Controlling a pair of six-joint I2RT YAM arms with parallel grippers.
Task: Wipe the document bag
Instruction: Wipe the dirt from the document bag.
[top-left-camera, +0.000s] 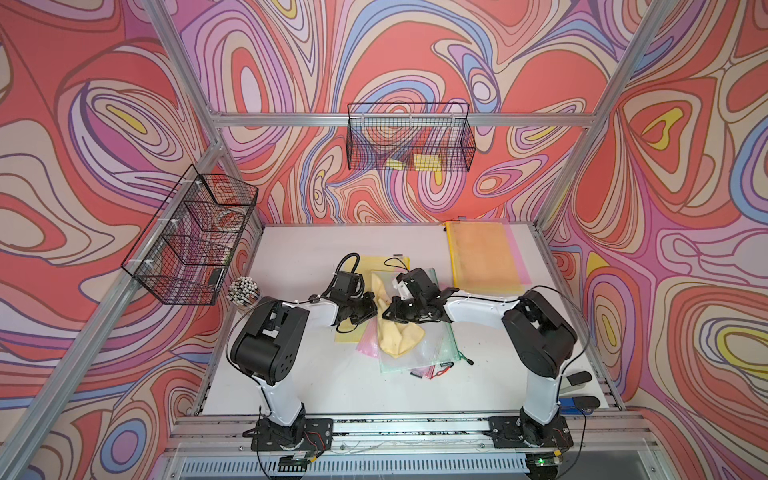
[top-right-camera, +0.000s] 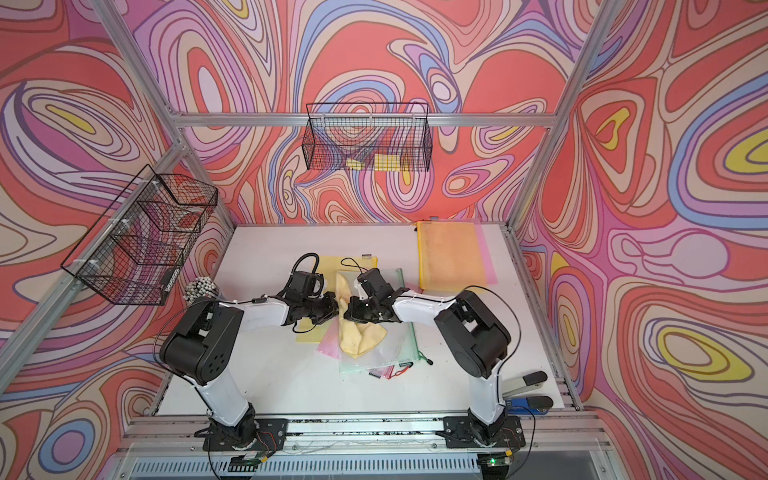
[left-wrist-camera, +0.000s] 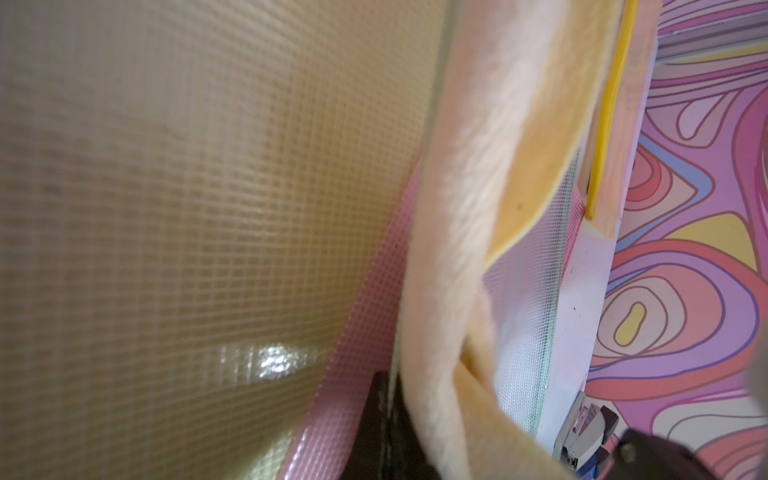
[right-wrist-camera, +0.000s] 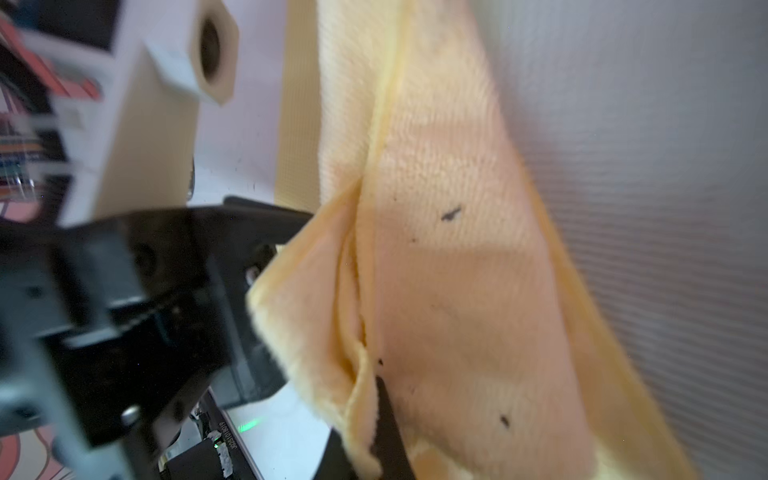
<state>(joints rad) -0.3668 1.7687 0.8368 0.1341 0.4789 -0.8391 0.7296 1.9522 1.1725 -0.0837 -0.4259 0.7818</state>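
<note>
A clear mesh document bag (top-left-camera: 432, 345) (top-right-camera: 395, 345) with a green edge lies mid-table on top of a pink bag (left-wrist-camera: 361, 332) and a yellow bag (left-wrist-camera: 208, 208). A yellow cloth (top-left-camera: 399, 338) (top-right-camera: 359, 338) lies crumpled across the clear bag. Both grippers meet over it. My left gripper (top-left-camera: 372, 305) (left-wrist-camera: 390, 424) is shut, with the clear bag's thin edge between its dark fingers and the cloth (left-wrist-camera: 457, 208) alongside. My right gripper (top-left-camera: 388, 313) (right-wrist-camera: 384, 436) is shut on a fold of the cloth (right-wrist-camera: 457, 270), which carries small dark specks, with the bag (right-wrist-camera: 644, 208) beneath.
An orange bag (top-left-camera: 484, 257) rests on a pink one at the back right. A cup of pens (top-left-camera: 243, 291) stands at the left edge. Wire baskets hang on the left wall (top-left-camera: 195, 241) and the back wall (top-left-camera: 409, 139). A stapler (top-left-camera: 577, 401) sits front right.
</note>
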